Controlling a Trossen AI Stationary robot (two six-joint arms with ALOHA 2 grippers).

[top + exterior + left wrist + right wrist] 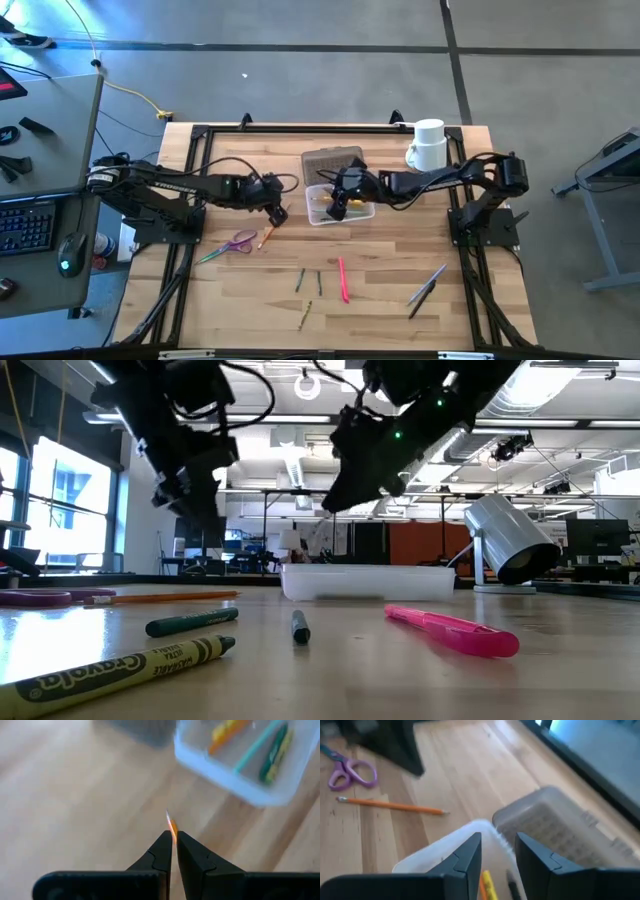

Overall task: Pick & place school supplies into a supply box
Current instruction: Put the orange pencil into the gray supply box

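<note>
The clear supply box (315, 195) stands mid-table with its grey dotted lid (330, 162) lying open behind it. Inside are orange, yellow, teal and green sticks (272, 750). My right gripper (498, 847) hangs open over the box, with nothing between its fingers. My left gripper (174, 836) is shut and raised above the table, left of the box. The orange pencil (390, 805) lies flat below it, its tip showing just past the fingertips. The purple scissors (237, 243) lie flat beside the pencil.
A white lamp (428, 145) stands by the far right edge. Nearer lie a pink pen (343, 278), two green pencils (300, 279), a yellow-green crayon (304, 314), and grey and black pens (427, 288). A desk with a keyboard stands left of the table.
</note>
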